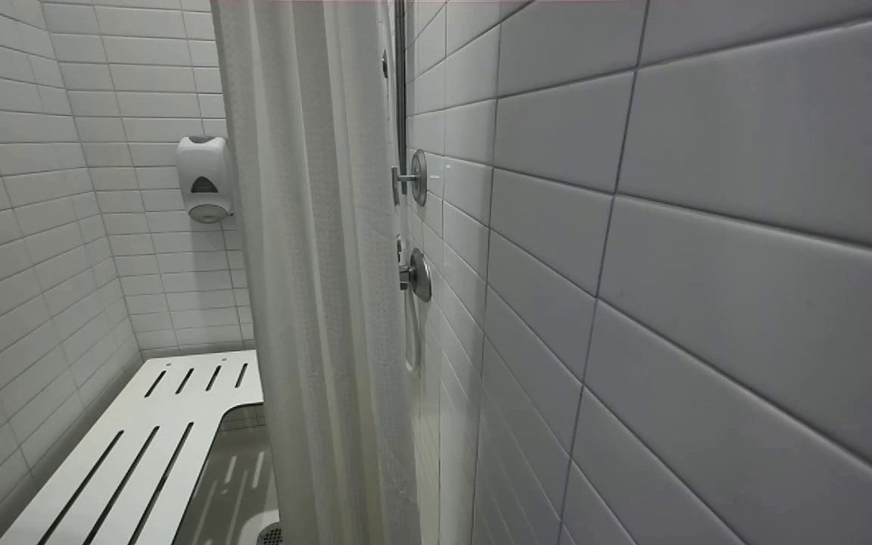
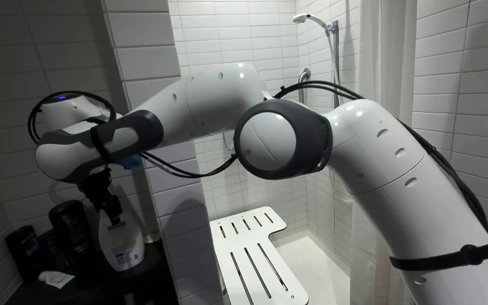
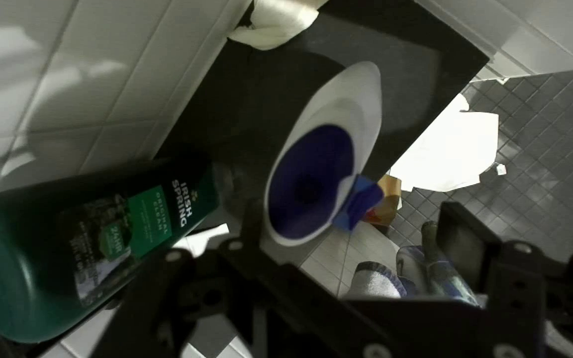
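Jaws apart, the gripper (image 3: 353,221) hangs by a white and blue bottle (image 3: 316,164).
The bottle stands on a dark shelf (image 3: 411,84), mid-frame in the wrist view, its contents hidden; a green bottle (image 3: 87,248) fills the left. In an exterior view, the shelf is at lower left by pale tiled walls (image 2: 144,40), a slotted white bench (image 2: 244,240) at lower centre and a shower curtain (image 2: 386,63) at upper right.

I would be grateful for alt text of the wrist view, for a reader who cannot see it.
A white bottle with a large blue oval sits on a dark shelf, close to the open end effector. A green Irish Spring bottle fills the lower left; dark tiled floor shows at right.
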Tool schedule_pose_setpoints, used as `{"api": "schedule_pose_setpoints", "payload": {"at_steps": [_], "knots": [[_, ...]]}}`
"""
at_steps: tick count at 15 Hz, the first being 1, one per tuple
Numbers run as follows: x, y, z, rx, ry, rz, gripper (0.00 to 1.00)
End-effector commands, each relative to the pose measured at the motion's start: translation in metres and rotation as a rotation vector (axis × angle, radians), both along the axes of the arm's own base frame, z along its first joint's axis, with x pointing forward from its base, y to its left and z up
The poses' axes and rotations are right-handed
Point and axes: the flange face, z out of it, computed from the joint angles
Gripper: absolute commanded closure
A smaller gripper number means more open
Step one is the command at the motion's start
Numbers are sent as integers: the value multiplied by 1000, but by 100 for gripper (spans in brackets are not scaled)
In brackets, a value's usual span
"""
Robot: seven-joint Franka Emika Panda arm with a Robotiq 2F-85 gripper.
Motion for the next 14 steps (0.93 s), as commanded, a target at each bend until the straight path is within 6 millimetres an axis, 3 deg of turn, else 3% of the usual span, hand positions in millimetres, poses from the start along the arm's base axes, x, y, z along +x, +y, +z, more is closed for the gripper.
{"api": "schedule_pose_setpoints", "payload": {"at_steps": [1,7,14], "knots": [[0,-2,5,16,14,8,0],[-13,9,6,4,2,62,0],[-49,35,30,7,-49,176,0]]}}
